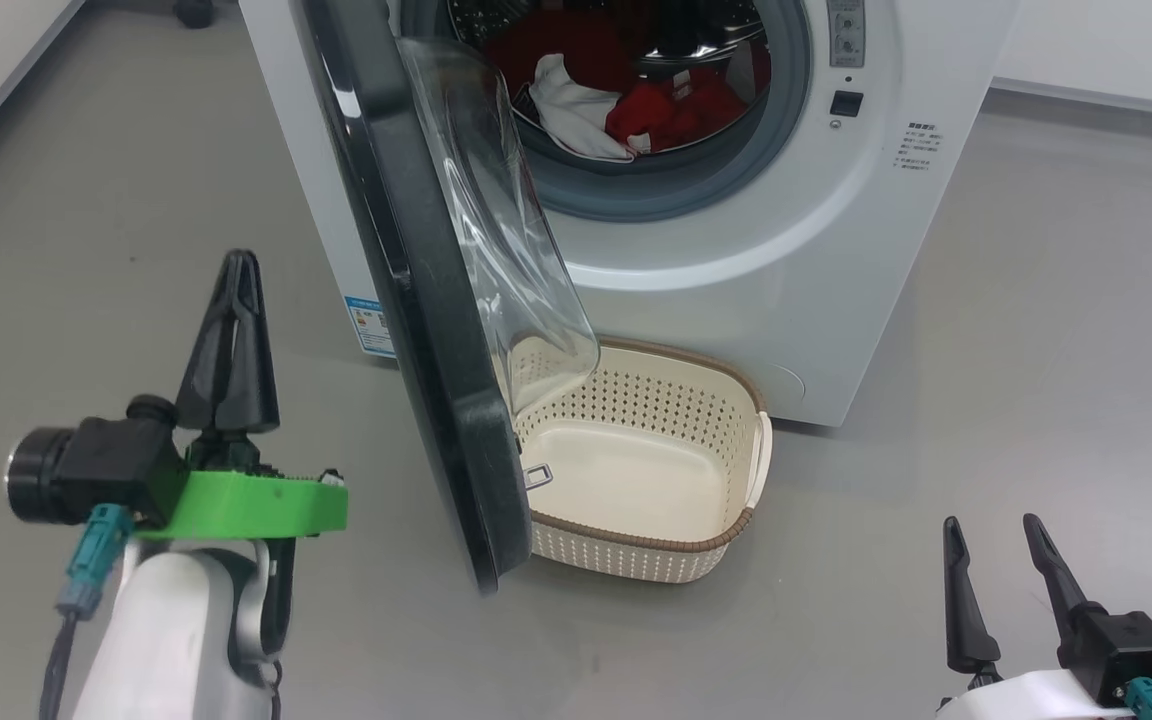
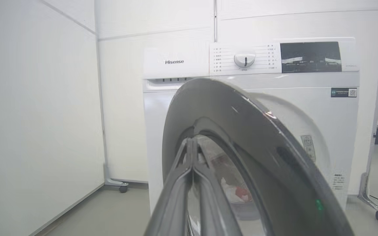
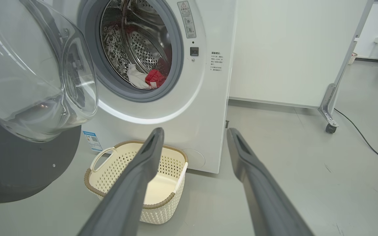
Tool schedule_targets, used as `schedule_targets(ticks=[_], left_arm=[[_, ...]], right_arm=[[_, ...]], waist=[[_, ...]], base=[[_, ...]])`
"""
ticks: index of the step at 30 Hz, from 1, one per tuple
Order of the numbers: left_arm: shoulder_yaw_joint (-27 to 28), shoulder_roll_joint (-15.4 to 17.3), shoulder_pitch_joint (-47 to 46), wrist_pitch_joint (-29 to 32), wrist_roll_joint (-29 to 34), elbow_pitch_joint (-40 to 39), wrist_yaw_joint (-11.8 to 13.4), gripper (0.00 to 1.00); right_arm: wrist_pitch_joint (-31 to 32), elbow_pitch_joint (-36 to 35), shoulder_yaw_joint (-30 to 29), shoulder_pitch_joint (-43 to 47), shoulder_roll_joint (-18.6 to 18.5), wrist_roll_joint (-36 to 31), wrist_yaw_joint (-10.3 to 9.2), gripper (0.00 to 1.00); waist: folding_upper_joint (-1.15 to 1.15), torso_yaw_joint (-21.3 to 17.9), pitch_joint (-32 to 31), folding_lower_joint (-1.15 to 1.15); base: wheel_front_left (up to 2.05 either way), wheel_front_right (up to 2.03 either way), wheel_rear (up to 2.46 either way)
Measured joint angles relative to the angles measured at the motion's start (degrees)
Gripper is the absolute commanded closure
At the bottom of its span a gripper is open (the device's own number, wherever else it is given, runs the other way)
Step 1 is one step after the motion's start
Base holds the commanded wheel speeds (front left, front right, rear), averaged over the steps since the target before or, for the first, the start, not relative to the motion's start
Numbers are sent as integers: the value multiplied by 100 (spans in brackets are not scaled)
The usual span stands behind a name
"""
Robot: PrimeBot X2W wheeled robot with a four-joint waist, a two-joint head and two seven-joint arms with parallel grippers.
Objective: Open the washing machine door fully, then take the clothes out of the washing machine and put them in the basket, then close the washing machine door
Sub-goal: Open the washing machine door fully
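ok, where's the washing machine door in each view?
Head view: round black-rimmed glass washing machine door left of centre, edge-on, swung open.
Left wrist view: centre to lower right, outer face.
Right wrist view: left edge, glass bowl facing the camera.
Shared landmark: red clothes inside the steel drum.
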Motion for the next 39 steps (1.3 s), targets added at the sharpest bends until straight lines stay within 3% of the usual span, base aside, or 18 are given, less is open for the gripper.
schedule_targets(ticks=[7, 11, 17, 24, 31, 39], left_arm=[[-255, 1, -325, -8, 93, -1125, -45, 100], [-816, 4, -349, -9, 64, -1474, -178, 100], [-1922, 15, -168, -8, -114, -1444, -521, 100], [-2821, 73, 336, 353, -291, -1038, -589, 100], [-3007, 86, 572, 641, -292, -609, -569, 100], [-2697, 89, 719, 818, -278, 34, -269, 100]], right_arm=[[0, 12, -23, 2, 29, -36, 49, 0], [0, 13, -32, 7, 66, -42, 59, 0], [0, 26, -31, 25, 109, -44, 101, 0], [0, 40, -33, 78, 141, -93, 153, 0], [0, 45, -67, 112, 167, -98, 169, 0], [0, 45, -120, 113, 183, -103, 214, 0]], waist=[[0, -3, -70, 0], [0, -29, -114, 0], [0, -83, -151, 0], [0, -160, -158, 0], [0, -209, -132, 0], [0, -238, -63, 0]], base=[[0, 0, 0], [0, 0, 0], [0, 0, 0], [0, 0, 0], [0, 0, 0], [0, 0, 0]])
